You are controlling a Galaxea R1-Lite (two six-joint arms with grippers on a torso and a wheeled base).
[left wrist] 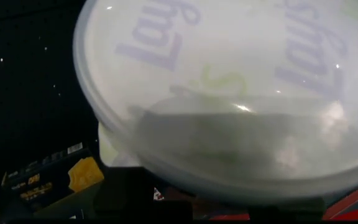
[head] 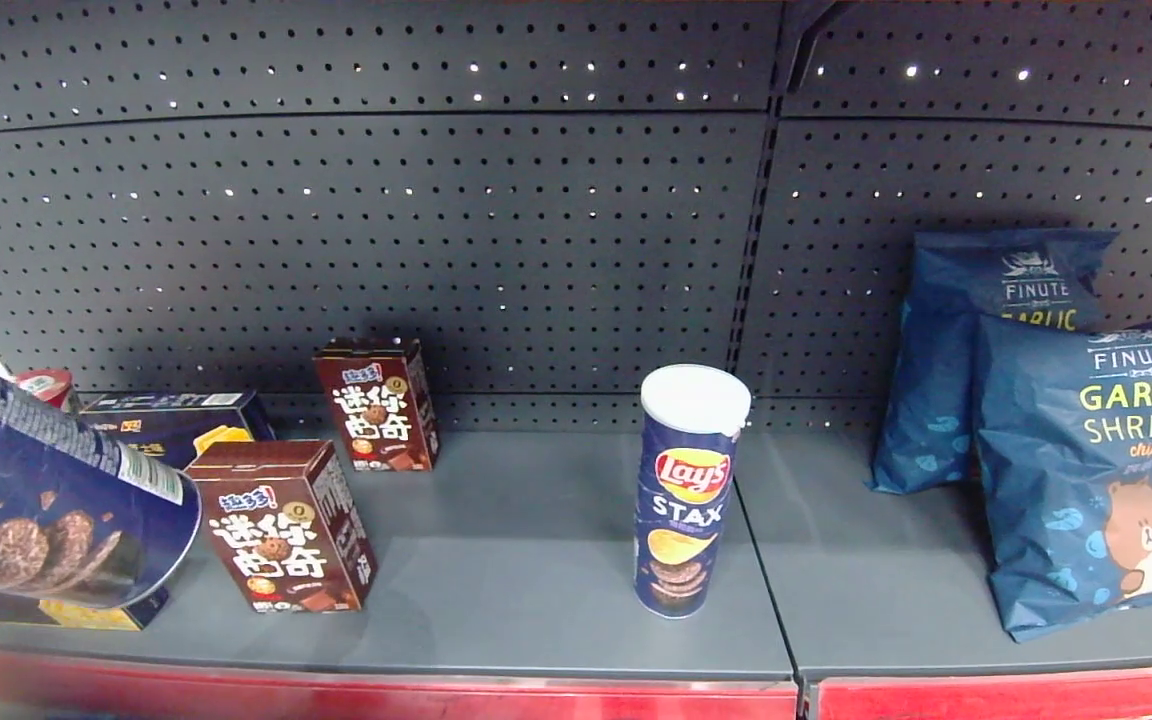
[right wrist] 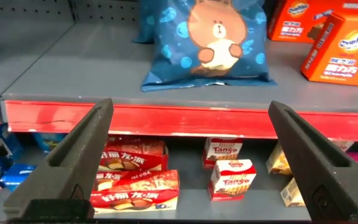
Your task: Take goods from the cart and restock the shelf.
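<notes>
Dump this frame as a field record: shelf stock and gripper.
upright can: standing mid-shelf, lid on
tilted can: left end, over a blue box
front cookie box: upright, left of upright can
rear cookie box: upright, near the back panel
front bag: right side, overlapping rear bag
right gripper: open, empty, facing the shelf's red edge

Dark pegboard back panel, light glinting through holes, grey shelf with red front strip
</notes>
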